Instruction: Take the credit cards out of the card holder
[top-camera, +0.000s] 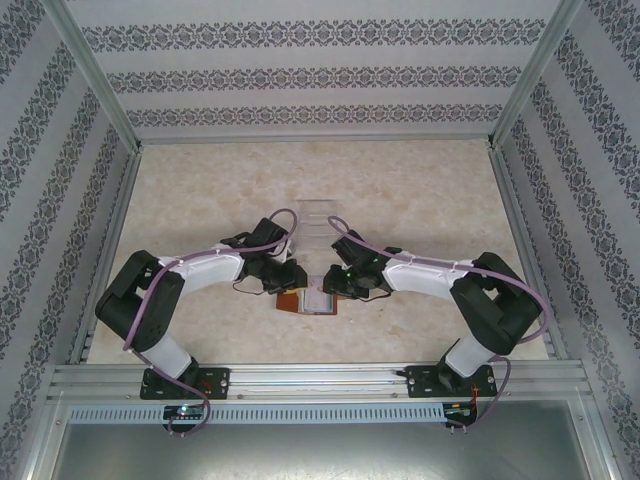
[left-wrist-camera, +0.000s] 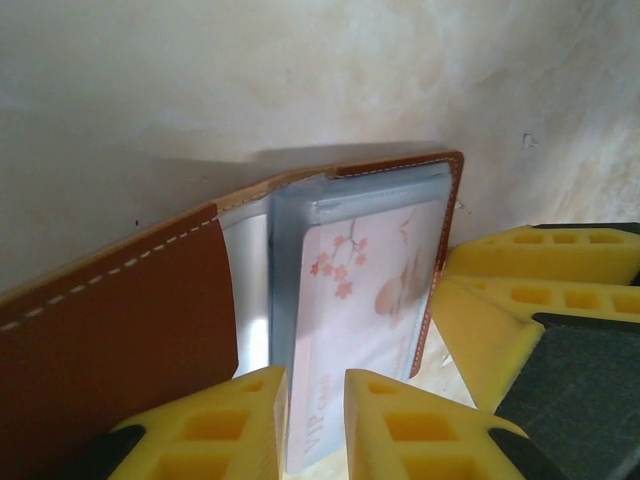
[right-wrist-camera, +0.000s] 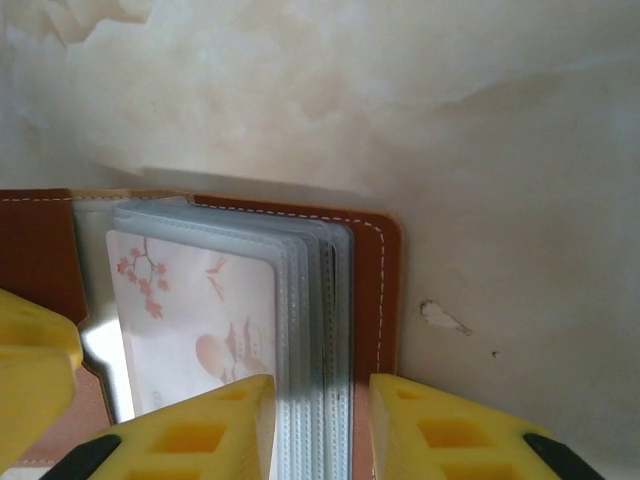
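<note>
The card holder (top-camera: 308, 300) is lying open; the left gripper (left-wrist-camera: 315, 380) and right gripper (right-wrist-camera: 322, 388) are each part open over it (right-wrist-camera: 315, 300). A card (left-wrist-camera: 370, 285) is sitting inside, none pulled out yet.

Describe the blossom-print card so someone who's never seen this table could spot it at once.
Centred near the front edge of the pale marbled table lies an open reddish-brown leather card holder. In the top of its stacked clear plastic sleeves sits a pale rectangular card; its pink blossom print sets it apart from those plain sleeves.
</note>
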